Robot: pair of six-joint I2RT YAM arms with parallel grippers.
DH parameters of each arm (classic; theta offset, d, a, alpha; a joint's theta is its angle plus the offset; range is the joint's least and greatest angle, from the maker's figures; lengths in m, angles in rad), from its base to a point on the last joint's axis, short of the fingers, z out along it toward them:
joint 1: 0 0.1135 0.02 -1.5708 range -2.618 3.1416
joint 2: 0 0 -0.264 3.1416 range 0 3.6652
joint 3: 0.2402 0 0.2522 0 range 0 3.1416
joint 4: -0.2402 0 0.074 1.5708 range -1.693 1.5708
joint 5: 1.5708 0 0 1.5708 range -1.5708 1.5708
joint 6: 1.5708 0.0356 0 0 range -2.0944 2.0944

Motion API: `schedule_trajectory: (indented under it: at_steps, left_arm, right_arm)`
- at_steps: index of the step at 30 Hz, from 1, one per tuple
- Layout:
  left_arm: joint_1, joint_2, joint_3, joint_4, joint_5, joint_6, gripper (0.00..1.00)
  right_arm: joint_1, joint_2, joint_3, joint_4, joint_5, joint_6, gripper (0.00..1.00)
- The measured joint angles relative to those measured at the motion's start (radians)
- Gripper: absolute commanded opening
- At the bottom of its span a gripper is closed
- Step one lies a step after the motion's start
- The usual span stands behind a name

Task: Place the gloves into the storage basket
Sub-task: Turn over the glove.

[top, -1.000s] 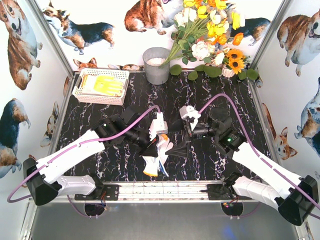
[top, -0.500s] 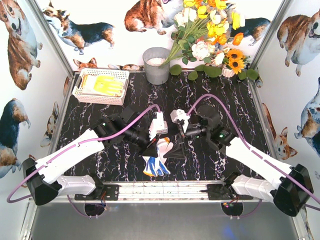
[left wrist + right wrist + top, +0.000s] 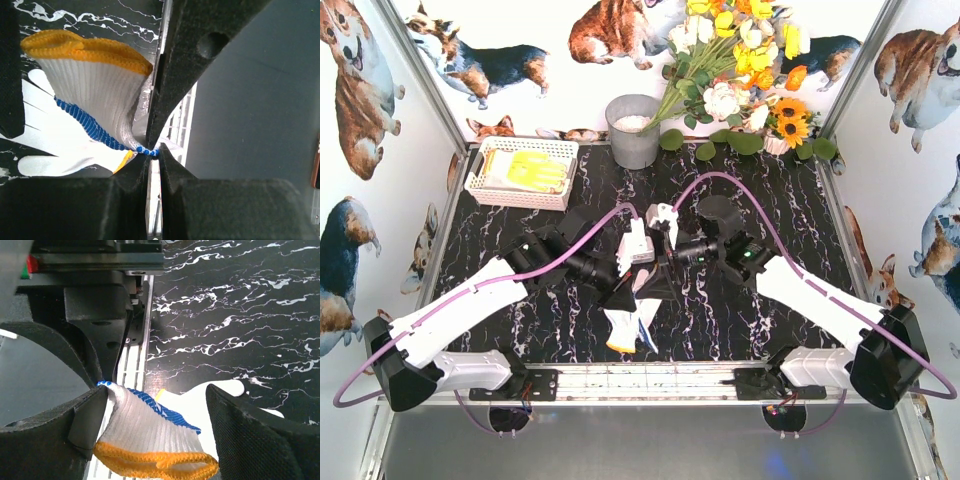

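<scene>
High rear overview of the table (image 3: 810, 210); both wrist close-ups, opposite sides, same glove (image 3: 90, 95)

The glove (image 3: 625, 325) near the middle is white knit with a yellow-orange cuff and blue dots along one side. The far-left basket (image 3: 516, 198) is white lattice, and the gloves (image 3: 538, 170) in it are yellow. The tabletop (image 3: 790, 200) is black with white marble veins. The bucket (image 3: 633, 135) is grey.

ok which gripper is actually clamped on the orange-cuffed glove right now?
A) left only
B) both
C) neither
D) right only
A: in the left wrist view the left gripper pinches the glove by its blue-edged side between shut jaws. The right gripper only straddles the cuff, jaws apart, with a gap on one side.
</scene>
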Motion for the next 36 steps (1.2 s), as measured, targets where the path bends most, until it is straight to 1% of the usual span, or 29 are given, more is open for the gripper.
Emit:
schedule_trajectory:
  at_steps: [2,5,10,13,17,18,19,20,22,26,27,28,29,32,33,34,36]
  left_arm:
    - [0.003,-0.001,-0.002,0.006,-0.01,-0.013,0.0]
    - [0.004,-0.01,-0.014,0.012,-0.018,-0.02,0.0]
    - [0.002,-0.006,-0.014,0.004,-0.034,-0.003,0.0]
    - [0.002,-0.014,-0.016,0.006,-0.049,0.006,0.0]
    - [0.0,-0.035,-0.016,0.013,-0.05,0.008,0.0]
    - [-0.002,-0.04,-0.016,0.014,-0.051,0.011,0.0]
    - [-0.002,-0.044,-0.016,0.014,-0.052,0.012,0.0]
    - [-0.002,-0.048,-0.016,0.014,-0.055,0.015,0.0]
    - [-0.002,-0.056,-0.016,0.013,-0.059,0.018,0.0]
    - [-0.002,-0.072,-0.016,0.013,-0.061,0.026,0.0]
    - [-0.002,-0.076,-0.016,0.013,-0.062,0.028,0.0]
    - [-0.002,-0.078,-0.016,0.012,-0.062,0.03,0.0]
    - [-0.002,-0.08,-0.016,0.013,-0.062,0.032,0.0]
    - [-0.002,-0.089,-0.016,0.013,-0.071,0.037,0.0]
    - [-0.002,-0.095,-0.016,0.013,-0.076,0.039,0.0]
    - [-0.002,-0.099,-0.016,0.013,-0.081,0.04,0.0]
    - [-0.002,-0.106,-0.016,0.013,-0.101,0.041,0.0]
  right_arm:
    - [-0.001,0.0,-0.006,0.011,0.016,0.04,0.81]
    - [-0.001,-0.026,-0.067,0.093,0.047,0.101,0.84]
    - [0.0,-0.044,-0.093,0.116,0.089,0.111,0.84]
    - [0.0,-0.044,-0.092,0.111,0.095,0.099,0.78]
    - [0.007,-0.044,-0.091,0.11,0.107,0.101,0.65]
    - [0.011,-0.044,-0.093,0.118,0.114,0.104,0.58]
    - [0.017,-0.044,-0.098,0.132,0.121,0.108,0.56]
    - [0.024,-0.044,-0.105,0.144,0.127,0.112,0.57]
    - [0.038,-0.045,-0.116,0.159,0.148,0.125,0.63]
    - [0.061,-0.047,-0.119,0.169,0.196,0.138,0.63]
    - [0.065,-0.051,-0.119,0.169,0.205,0.139,0.6]
    - [0.066,-0.055,-0.119,0.167,0.215,0.14,0.54]
    - [0.067,-0.059,-0.119,0.163,0.224,0.139,0.46]
    - [0.07,-0.068,-0.119,0.136,0.245,0.126,0.19]
    - [0.071,-0.068,-0.117,0.121,0.253,0.122,0.12]
    - [0.072,-0.068,-0.113,0.095,0.261,0.117,0.07]
    - [0.072,-0.068,-0.092,0.023,0.295,0.112,0.05]
